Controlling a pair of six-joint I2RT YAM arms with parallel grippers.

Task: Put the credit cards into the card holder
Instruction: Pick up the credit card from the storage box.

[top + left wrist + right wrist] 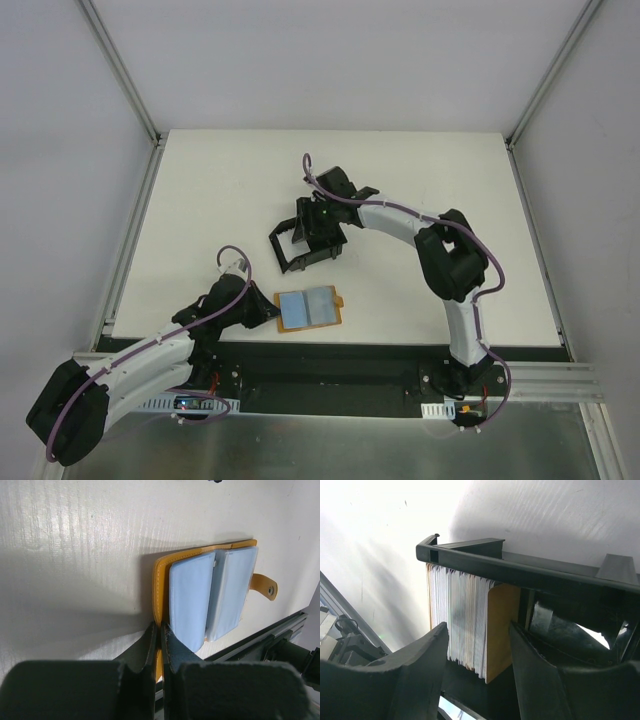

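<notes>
Jaws of the right gripper (pixel 477 630) are straddling, half open, the credit cards (pixel 465 620) standing in the card holder (pixel 520 572); the left gripper (pixel 159 630) is pinching the wallet (pixel 210 595) by its edge, apparently steadying it.

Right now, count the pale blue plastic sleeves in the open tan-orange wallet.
2: one pale blue plastic sleeve nearest the left pincer, the other beside the snap tab of the wallet. More may hide beneath.

Right gripper (pixel 318 238) hides most of the card holder (pixel 281 250) from above, the left gripper (pixel 271 310) a wallet (pixel 308 308) edge
</notes>
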